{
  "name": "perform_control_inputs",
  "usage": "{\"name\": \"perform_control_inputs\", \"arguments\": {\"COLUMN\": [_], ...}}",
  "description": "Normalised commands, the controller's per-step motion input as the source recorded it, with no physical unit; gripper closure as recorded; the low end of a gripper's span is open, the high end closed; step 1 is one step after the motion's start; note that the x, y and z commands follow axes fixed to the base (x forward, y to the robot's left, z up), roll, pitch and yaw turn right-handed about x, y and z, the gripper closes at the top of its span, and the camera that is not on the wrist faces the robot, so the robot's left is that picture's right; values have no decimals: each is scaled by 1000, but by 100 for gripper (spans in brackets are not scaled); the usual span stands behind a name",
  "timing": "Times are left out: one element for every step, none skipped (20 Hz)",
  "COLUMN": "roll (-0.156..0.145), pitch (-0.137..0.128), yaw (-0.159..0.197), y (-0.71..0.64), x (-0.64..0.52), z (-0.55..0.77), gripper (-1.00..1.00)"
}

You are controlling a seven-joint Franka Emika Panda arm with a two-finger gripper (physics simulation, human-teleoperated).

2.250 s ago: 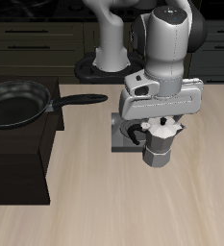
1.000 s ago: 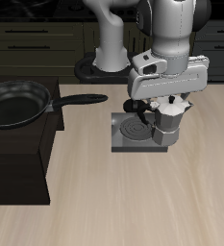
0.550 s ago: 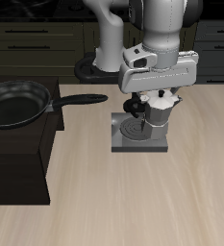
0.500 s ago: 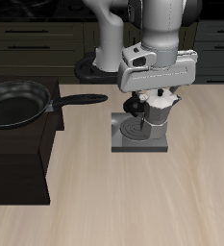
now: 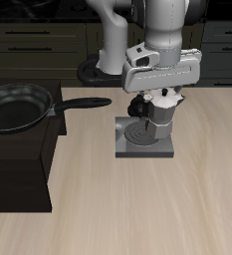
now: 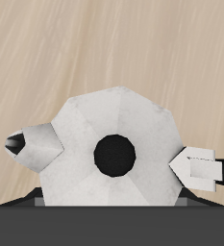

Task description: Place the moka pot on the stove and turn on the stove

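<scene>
Fingers [image 6: 202,165] of mine pinch the moka pot [image 5: 159,113] at opposite sides of its faceted top, spread wide against the metal; my gripper [image 6: 112,154] looks straight down on the black lid knob. The pot hangs over the stove [image 5: 145,138], apparently above the edge of the grey plate rather than the spiral coil; whether its base touches, I cannot tell. To do this well, I should centre it on the coil, lower it level, then release before reaching for the knob.
</scene>
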Motion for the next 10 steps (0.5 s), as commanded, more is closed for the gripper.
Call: {"name": "perform_control_inputs", "arguments": {"roll": [13,19,-3,18,0,64,-23,-39,0,-26], "pitch": [-35,69,-42,38,0,-44,29,4,0,4], "yaw": [66,-88,35,-34,0,92,-16,-15,0,44], "y": [40,-36,-27,-7,-56,116,-81,-93,-56,-198], "x": [-59,-159,-180,-192,23,-505,-157,-197,19,-376], "z": [-30,-83,24,-60,2,-55,-103,-51,9,-133], "gripper": [100,100,100,100,100,100,100,100,100,100]}}
